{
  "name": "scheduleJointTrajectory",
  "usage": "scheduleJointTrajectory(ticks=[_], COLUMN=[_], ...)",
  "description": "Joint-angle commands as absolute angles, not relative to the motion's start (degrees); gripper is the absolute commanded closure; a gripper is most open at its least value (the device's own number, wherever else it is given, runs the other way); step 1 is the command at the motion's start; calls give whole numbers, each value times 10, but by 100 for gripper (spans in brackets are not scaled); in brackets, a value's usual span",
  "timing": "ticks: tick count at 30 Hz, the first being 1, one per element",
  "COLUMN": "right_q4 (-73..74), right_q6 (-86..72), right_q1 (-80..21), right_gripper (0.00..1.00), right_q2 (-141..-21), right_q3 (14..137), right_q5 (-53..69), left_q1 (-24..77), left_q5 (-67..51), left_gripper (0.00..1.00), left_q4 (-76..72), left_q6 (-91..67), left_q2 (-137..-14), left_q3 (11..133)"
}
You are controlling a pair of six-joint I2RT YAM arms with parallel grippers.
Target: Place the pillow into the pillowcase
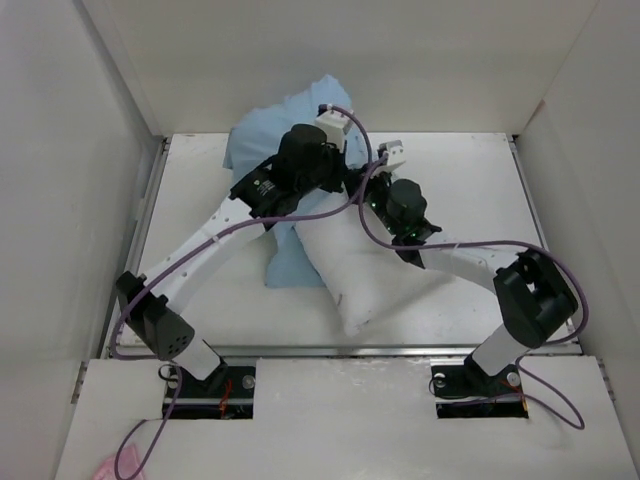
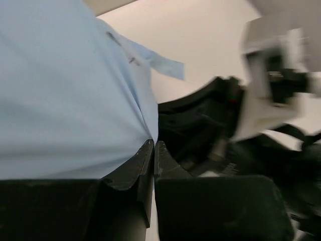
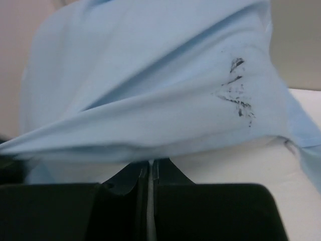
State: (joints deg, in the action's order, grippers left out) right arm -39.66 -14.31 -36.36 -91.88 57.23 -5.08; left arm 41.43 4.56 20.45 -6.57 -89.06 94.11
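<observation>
Light blue cloth fills both wrist views: the pillowcase (image 1: 268, 135) is bunched at the far edge of the table (image 1: 470, 180), lifted off the surface and pulled taut between the two arms. The left gripper (image 2: 153, 150) has its jaws pressed together on a fold of the cloth, which runs straight down into the tips. The right gripper (image 3: 149, 168) is closed as well, with only a thin sliver between the jaws and the hem stretched across them, so it appears to pinch the edge there. A patch of dark marks (image 3: 238, 95) shows on the fabric near that hand. The pillow (image 1: 360, 275) lies on the table, slanting from the middle toward the near edge. Its far end sits under the wrists, and the blue cloth overlaps its left side. From above I cannot tell whether any corner is inside the opening. I judge the step in hand to be holding the mouth of the case open over the far end of the pillow. Next, both hands should draw the hem evenly toward the near edge, keeping the grips firm so the cloth slides over the corners without snagging
</observation>
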Motion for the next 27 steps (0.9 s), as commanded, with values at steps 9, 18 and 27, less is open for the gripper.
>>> scheduleJointTrajectory(ticks=[9,18,27], right_q4=[-857,-672,-89], right_q6=[-254,-259,-219], right_q1=[-394,-366,-330], right_gripper=[100,62,0], right_q2=[-987,-1012,-849], right_q3=[517,543,629], right_q5=[-511,-344,-82], left_q1=[528,509,435], left_q5=[-160,-104,-39], left_gripper=[100,100,97], left_q4=[151,166,146], left_q6=[-219,-250,-192], left_q2=[-787,-778,-834], left_q3=[785,708,826])
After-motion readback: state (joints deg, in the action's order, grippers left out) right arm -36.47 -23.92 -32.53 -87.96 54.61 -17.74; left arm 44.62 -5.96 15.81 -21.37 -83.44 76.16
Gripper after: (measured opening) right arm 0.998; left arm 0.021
